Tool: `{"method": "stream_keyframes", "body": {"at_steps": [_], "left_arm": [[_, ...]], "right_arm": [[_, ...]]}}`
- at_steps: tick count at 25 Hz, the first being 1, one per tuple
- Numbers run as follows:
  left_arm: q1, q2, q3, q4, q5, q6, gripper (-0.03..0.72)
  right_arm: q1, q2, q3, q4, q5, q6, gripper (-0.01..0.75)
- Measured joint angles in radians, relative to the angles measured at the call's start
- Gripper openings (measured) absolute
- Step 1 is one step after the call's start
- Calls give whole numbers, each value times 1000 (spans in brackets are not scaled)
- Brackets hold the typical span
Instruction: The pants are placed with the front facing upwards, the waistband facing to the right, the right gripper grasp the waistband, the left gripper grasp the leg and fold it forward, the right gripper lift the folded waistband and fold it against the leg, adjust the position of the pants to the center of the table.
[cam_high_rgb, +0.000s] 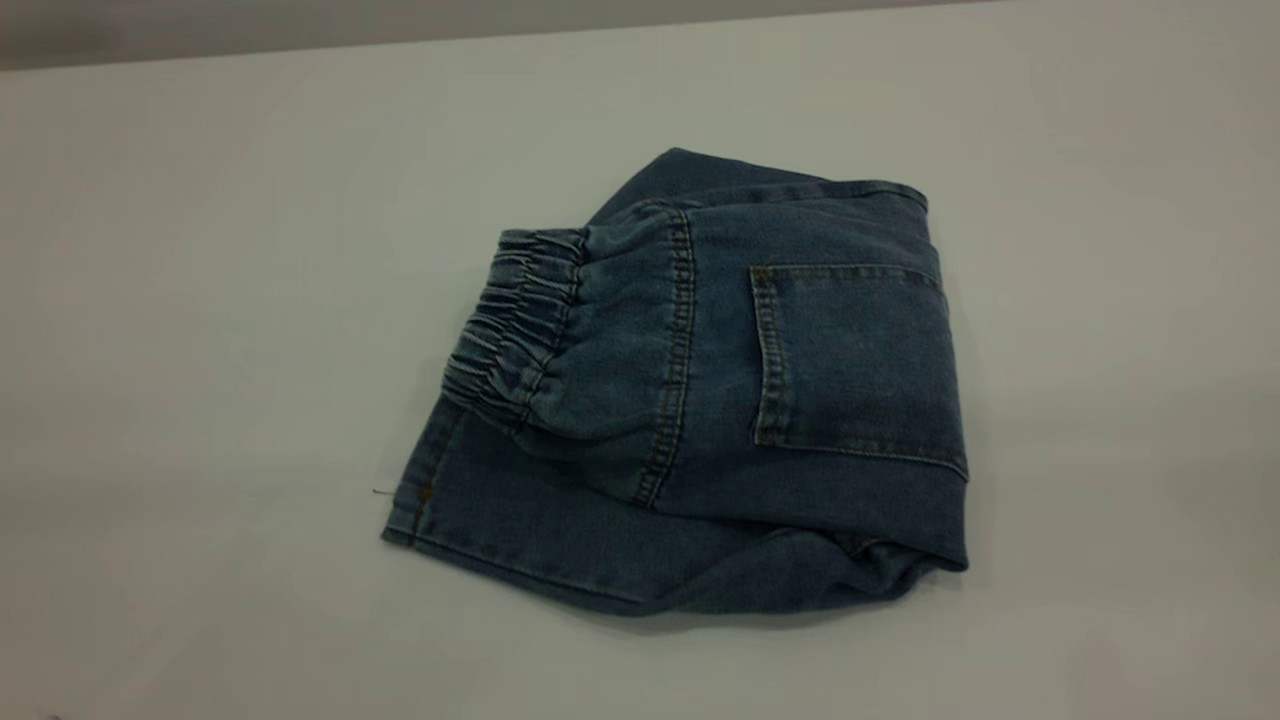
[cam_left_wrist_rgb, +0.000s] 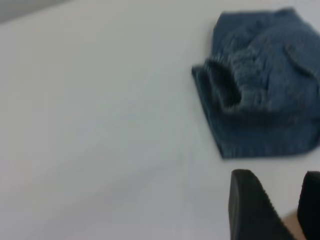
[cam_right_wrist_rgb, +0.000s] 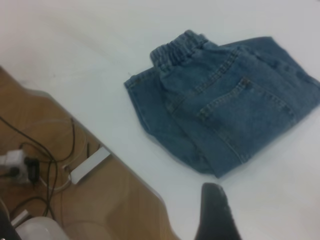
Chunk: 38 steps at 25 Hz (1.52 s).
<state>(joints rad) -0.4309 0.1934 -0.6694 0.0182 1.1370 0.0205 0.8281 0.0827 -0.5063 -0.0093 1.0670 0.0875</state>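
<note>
The blue denim pants (cam_high_rgb: 800, 400) lie folded in a compact bundle near the middle of the white table (cam_high_rgb: 200, 300). The gathered waistband (cam_high_rgb: 515, 320) rests on top of the leg layer and points to the exterior view's left, with a back pocket (cam_high_rgb: 850, 360) facing up. Neither gripper shows in the exterior view. The left gripper (cam_left_wrist_rgb: 277, 185) hovers open and holds nothing, well short of the pants (cam_left_wrist_rgb: 260, 100). Only a black part of the right gripper (cam_right_wrist_rgb: 216, 215) shows, above bare table and away from the pants (cam_right_wrist_rgb: 225, 100).
The right wrist view shows the table's rounded edge (cam_right_wrist_rgb: 150, 192). Beyond it is a wooden floor (cam_right_wrist_rgb: 115, 210) with black cables (cam_right_wrist_rgb: 50, 160) and a white power strip (cam_right_wrist_rgb: 89, 165). White table surface surrounds the pants on all sides.
</note>
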Motion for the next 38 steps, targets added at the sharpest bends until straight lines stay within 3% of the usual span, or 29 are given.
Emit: {"method": "stream_keyframes", "body": {"at_steps": [4,18,20,23,29,32,35,38], "left_arm": [[0,-126,90,-64,-75,-1,243],[0,-195,159,-74,-43,29,243],[0,-195,159,-74,-44,28,243],[0,-193,159,-74,-45,28,243],[0,-193,158,-74,-45,28,243],[0,-193,158,-74,-45,28,243],[1,-193,158,-74,-45,27,243],[37,-193,158,-74,-45,26,243]], "right_arm": [[0,-20,0,9,-1,1,386],[-15,-22,0,18,-1,0,386],[-60,-22,0,24,-1,-3,386],[-185,-22,0,29,-1,-4,386],[-528,-47,0,29,-1,-5,386],[-647,-83,0,29,-1,-5,386],[-701,-84,-3,30,2,-5,386],[-704,-83,-4,30,2,-5,386]]}}
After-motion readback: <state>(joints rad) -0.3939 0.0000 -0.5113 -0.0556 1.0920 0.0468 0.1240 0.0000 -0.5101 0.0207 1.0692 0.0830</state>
